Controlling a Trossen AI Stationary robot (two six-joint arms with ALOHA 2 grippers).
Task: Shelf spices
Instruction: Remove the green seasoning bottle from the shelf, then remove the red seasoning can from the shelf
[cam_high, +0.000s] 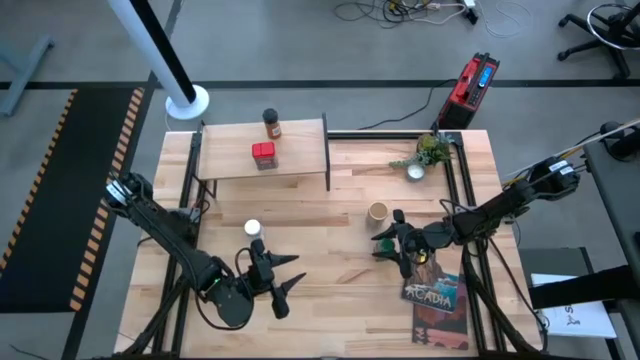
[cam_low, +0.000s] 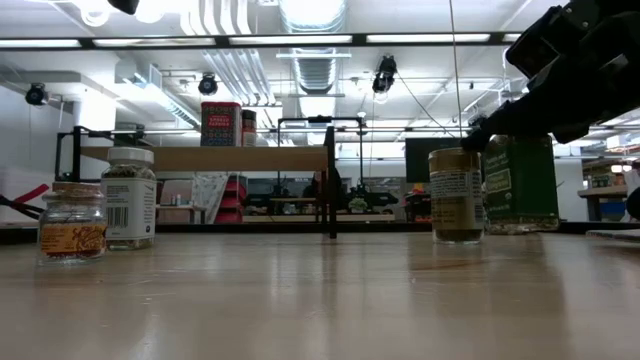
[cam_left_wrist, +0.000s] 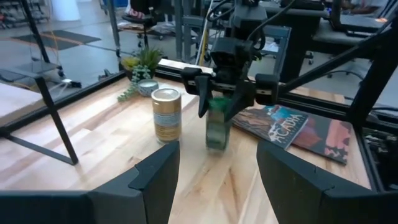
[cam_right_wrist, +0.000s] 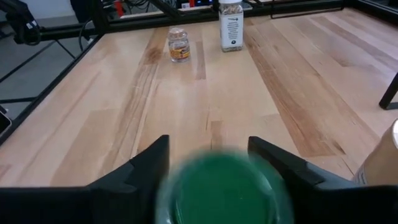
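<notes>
1. I'm idling my left gripper (cam_high: 283, 285) with fingers wide and empty, near the white-capped jar (cam_high: 252, 230); the shelf (cam_high: 300, 160) is already carrying the red tin (cam_high: 264, 154) and a brown jar (cam_high: 271, 124).
2. I'm straddling the green-lidded jar (cam_left_wrist: 216, 124) with my right gripper (cam_high: 392, 246) beside the tan canister (cam_high: 377, 212); I can't tell whether it's gripped; I'm advising a square squeeze, then a straight lift.

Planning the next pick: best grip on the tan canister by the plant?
Take the tan canister across its round body just under the top, coming straight down. It stands upright; the green-lidded jar under the right gripper crowds one side.
</notes>
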